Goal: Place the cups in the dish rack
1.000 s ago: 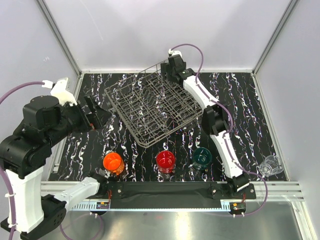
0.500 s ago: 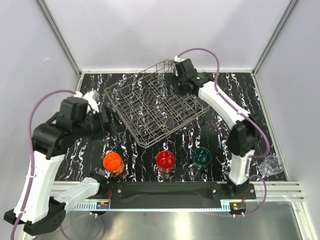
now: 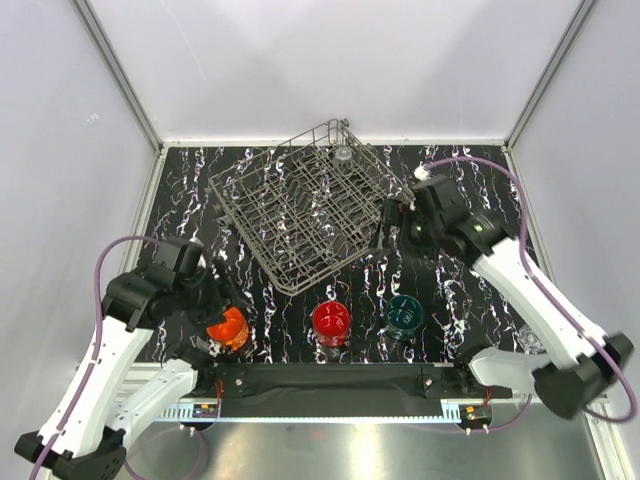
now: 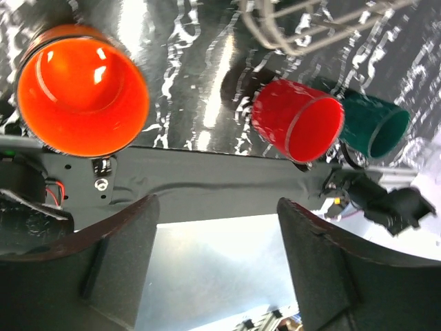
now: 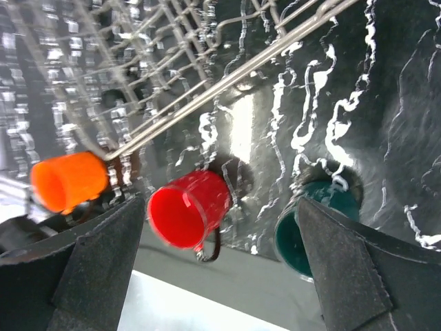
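The wire dish rack [image 3: 300, 215] stands at the back middle of the table, with a small clear cup [image 3: 343, 153] in its far corner. The orange cup [image 3: 228, 328], red cup [image 3: 331, 322] and teal cup [image 3: 404, 314] stand in a row near the front edge. Another clear cup [image 3: 528, 339] sits at the right, partly hidden by the right arm. My left gripper [image 3: 203, 318] is open and empty, just left of the orange cup [image 4: 83, 89]. My right gripper [image 3: 392, 228] is open and empty by the rack's right corner, above the red cup [image 5: 182, 210] and teal cup [image 5: 310, 231].
The black base bar [image 3: 330, 378] runs along the front edge just in front of the cups. White walls close in the table on the left, back and right. The rack's near rim [image 5: 227, 76] crosses the right wrist view.
My left arm swung from beside the rack's left side down to the orange cup. My right arm drew back from the rack's far corner, where a clear cup now shows.
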### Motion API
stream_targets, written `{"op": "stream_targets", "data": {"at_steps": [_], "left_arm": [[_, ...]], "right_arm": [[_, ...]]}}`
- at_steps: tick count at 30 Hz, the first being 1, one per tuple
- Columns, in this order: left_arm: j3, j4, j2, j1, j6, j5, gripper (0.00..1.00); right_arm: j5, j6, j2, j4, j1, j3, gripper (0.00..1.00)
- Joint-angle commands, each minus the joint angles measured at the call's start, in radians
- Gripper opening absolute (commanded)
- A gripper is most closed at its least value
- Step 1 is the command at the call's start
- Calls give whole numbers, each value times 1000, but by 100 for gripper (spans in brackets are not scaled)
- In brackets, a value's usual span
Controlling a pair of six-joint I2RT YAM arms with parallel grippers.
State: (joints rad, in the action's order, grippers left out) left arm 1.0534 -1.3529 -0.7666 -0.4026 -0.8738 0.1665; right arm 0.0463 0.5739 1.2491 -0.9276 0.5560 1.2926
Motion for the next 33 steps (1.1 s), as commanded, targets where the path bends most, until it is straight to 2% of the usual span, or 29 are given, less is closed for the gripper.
{"op": "stream_targets", "data": {"at_steps": [1, 6, 10, 18, 22, 28, 33], "left_arm": [[-48, 38, 24, -1, -90, -77, 73], [-81, 51, -48, -8, -122, -136, 72], [-92, 31, -118, -19, -177, -189, 66], [-118, 37, -204, -57, -251, -271, 65], [-174, 99, -233, -62, -295, -245, 65], [-236, 167, -263, -64, -347, -242, 64], [-273, 212, -318, -64, -352, -225, 64]], "right_arm": [[56, 75, -97, -10, 9, -56, 98], [138, 9, -129, -5, 9, -92, 95], [151, -107, -80, -63, 7, -58, 94], [285, -144, -63, 49, 9, -151, 89], [322, -143, -70, 88, 9, -177, 89], [299, -189, -34, 27, 7, -98, 89], [283, -160, -50, 15, 9, -82, 89]]}}
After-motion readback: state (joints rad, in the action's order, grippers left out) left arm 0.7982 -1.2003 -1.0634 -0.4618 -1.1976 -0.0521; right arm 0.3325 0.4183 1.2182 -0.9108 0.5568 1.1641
